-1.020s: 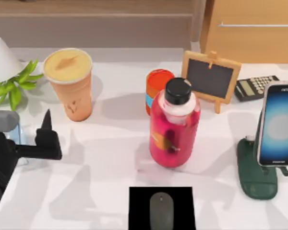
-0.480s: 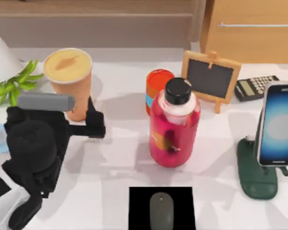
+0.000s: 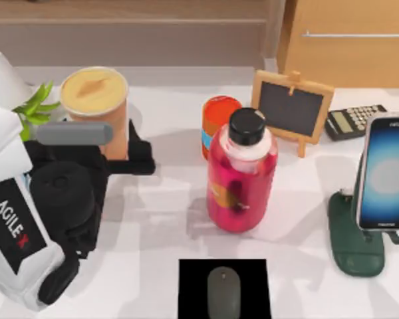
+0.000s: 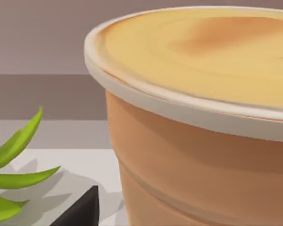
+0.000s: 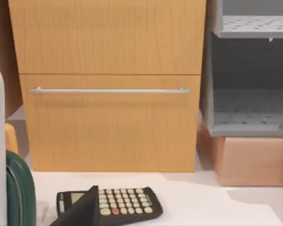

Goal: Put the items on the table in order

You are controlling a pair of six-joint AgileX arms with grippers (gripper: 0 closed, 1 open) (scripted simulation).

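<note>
Orange and upright, the cup (image 3: pixel 96 113) is flanked at the far left by the left gripper (image 3: pixel 116 149), its fingers spread apart.

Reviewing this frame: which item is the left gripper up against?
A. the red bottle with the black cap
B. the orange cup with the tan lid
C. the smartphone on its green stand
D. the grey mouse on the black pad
B. In the top view the left gripper sits against the orange cup at the table's left, and the left wrist view looks straight at that cup's wall and lid.
</note>
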